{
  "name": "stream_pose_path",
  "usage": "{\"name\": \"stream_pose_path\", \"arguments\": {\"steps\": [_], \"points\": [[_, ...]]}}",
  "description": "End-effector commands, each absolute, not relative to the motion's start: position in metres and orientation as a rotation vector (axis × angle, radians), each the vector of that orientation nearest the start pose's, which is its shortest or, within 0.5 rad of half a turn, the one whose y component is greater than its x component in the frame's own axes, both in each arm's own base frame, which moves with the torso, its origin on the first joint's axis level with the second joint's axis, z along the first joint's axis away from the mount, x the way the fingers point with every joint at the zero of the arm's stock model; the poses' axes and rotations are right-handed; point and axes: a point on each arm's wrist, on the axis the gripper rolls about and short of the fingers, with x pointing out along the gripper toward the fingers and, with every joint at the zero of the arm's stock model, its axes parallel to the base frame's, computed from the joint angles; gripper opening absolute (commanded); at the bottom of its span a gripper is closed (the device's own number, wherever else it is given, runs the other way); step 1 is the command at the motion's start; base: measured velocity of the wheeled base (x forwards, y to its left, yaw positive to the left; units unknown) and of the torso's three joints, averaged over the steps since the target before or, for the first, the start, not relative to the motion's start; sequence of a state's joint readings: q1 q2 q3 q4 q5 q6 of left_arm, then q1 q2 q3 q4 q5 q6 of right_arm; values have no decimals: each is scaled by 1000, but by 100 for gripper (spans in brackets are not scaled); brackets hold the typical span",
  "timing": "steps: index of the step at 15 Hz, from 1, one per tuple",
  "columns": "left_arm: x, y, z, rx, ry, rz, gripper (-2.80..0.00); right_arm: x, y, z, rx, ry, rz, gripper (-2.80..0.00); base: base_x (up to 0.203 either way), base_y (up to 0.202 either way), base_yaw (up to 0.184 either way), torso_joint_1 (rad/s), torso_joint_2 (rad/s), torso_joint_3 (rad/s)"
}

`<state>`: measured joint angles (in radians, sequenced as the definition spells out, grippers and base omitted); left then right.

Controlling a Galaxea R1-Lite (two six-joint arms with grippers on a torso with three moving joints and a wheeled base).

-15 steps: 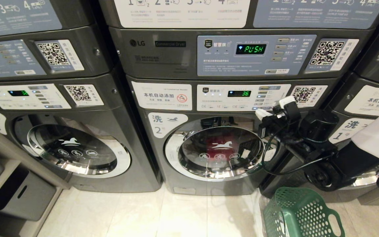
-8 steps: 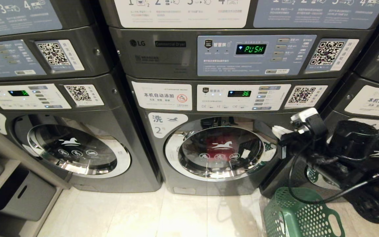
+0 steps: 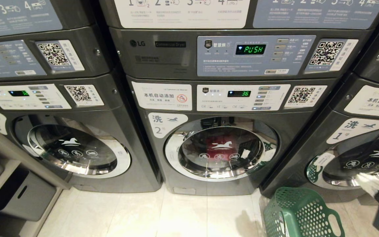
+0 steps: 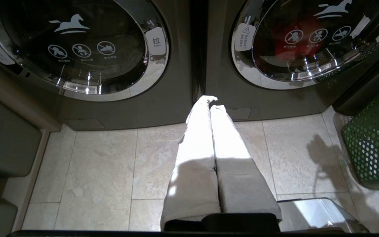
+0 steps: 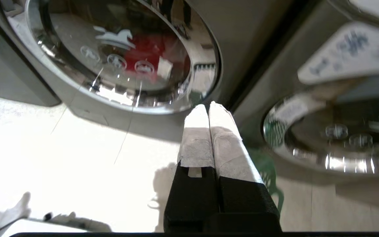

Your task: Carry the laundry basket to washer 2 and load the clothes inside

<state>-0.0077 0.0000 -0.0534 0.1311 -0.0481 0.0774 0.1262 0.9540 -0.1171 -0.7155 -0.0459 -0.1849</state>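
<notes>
Washer 2 (image 3: 220,151) stands in the middle of the head view with its round glass door shut. Its display reads 36. Behind the glass shows a red piece of the clothes (image 3: 213,144), also seen as a red patch (image 5: 150,56) from the right wrist. The green laundry basket (image 3: 301,214) sits on the floor to the washer's right, between washers 2 and 1. My right gripper (image 3: 367,182) hangs at the far right, above and beside the basket, shut on nothing. My left gripper (image 4: 211,102) points at the seam between two washers, shut and empty.
Washer 1 (image 3: 357,128) stands right of the basket, and a like washer (image 3: 74,148) is on the left. Dryers (image 3: 215,52) are stacked above. A grey shelf with bins (image 3: 21,194) fills the lower left. Pale floor tiles (image 3: 176,214) lie before the machines.
My right arm has swung up and to the right, from washer 2 to in front of washer 1. Its fingers stayed shut. The washer, basket and left gripper are unchanged.
</notes>
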Motion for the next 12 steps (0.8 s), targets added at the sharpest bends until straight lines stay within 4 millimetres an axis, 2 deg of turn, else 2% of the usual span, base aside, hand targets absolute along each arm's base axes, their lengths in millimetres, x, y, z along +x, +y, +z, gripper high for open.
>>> {"name": "stream_pose_path", "arguments": {"steps": [1,3,6,9,12], "points": [[-28,-1,77,77,74,-59,-280,42,3,142,-172,37,63,-280,0,0,0,0,0,0],[-28,-1,77,77,73,-58,-280,8,0,115,-144,63,60,-280,0,0,0,0,0,0],[-28,-1,77,77,74,-58,-280,-17,0,88,-148,3,34,-280,0,0,0,0,0,0],[-27,-1,76,77,74,-58,-280,-23,1,76,-126,-10,15,-280,0,0,0,0,0,0],[-27,-1,77,77,74,-58,-280,-23,0,76,-112,-6,-2,-280,0,0,0,0,0,0]]}}
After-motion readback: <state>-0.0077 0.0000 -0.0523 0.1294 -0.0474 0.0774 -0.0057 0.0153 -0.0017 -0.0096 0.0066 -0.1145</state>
